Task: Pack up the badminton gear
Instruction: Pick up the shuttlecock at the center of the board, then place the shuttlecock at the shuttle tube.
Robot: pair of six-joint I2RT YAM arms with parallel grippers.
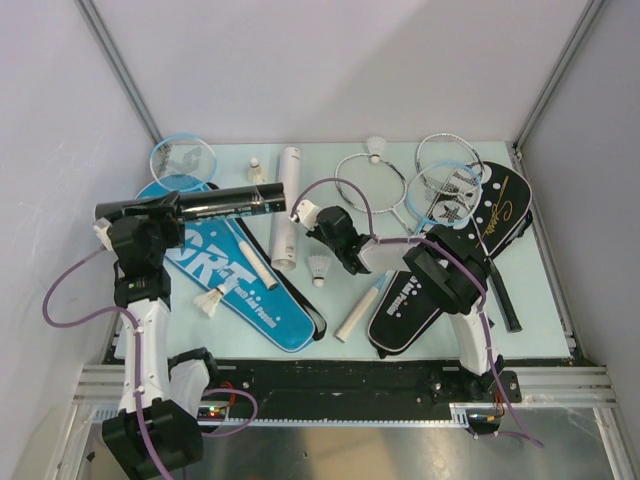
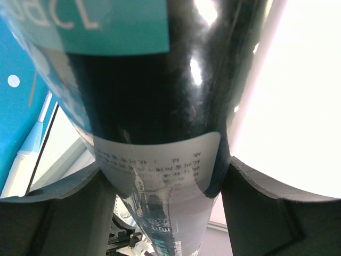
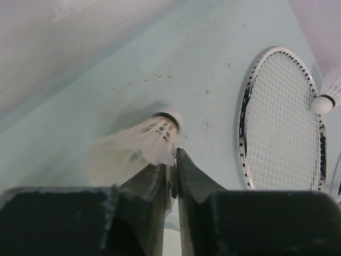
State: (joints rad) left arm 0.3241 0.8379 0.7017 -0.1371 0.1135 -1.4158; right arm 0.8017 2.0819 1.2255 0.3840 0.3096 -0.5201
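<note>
The black tube (image 1: 215, 205) hangs level above the blue cover (image 1: 245, 295). The left end effector (image 1: 168, 210) clamps it near its middle, fingers (image 2: 48, 213) spread wide around the barrel. In the left wrist view the tube fills the frame, both ends are cut off and the label print is too small to read. The left arm stands upright, wrist turned sideways. A blurred shuttlecock (image 3: 154, 136) has its feather skirt pinched between the nearly closed fingers of the right end effector (image 3: 173, 165); whether it touches the surface (image 3: 202, 64) is unclear. The right forearm reaches left toward the white tube (image 1: 287, 205). A second shuttlecock (image 3: 326, 96) is cut off beside the silver racket (image 3: 282, 122)
</note>
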